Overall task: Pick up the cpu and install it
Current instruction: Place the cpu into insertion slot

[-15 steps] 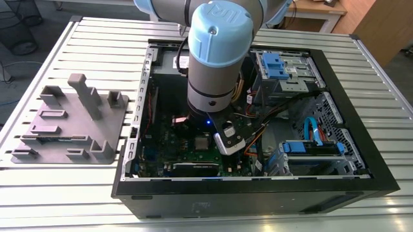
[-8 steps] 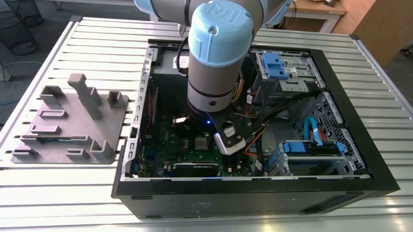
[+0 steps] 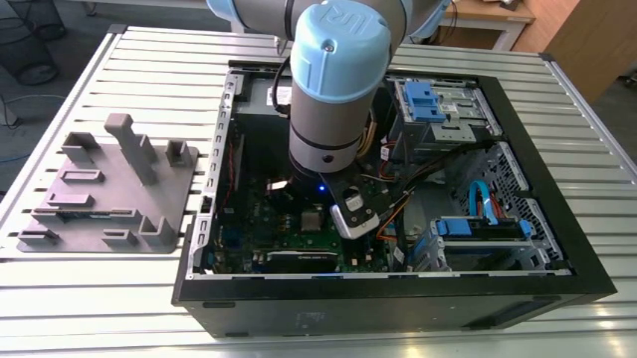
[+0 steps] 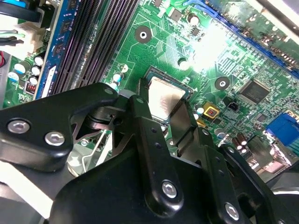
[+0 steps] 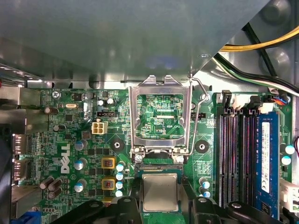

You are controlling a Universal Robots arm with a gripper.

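Two black fingers (image 4: 145,130) pinch small flat square silvery-grey cpu (image 4: 164,99) by opposite edges, over green motherboard (image 4: 168,42), just beside raised metal socket frame (image 5: 160,87).

On the desk (image 3: 119,298) we find the computer case (image 3: 398,313), with the holder block (image 3: 110,194) beside it toward the exterior view's left. Inside the case lies the motherboard (image 5: 70,140). On it the cpu (image 5: 160,192), clasped in the hand (image 4: 163,109), sits just beside the socket frame (image 5: 160,84).
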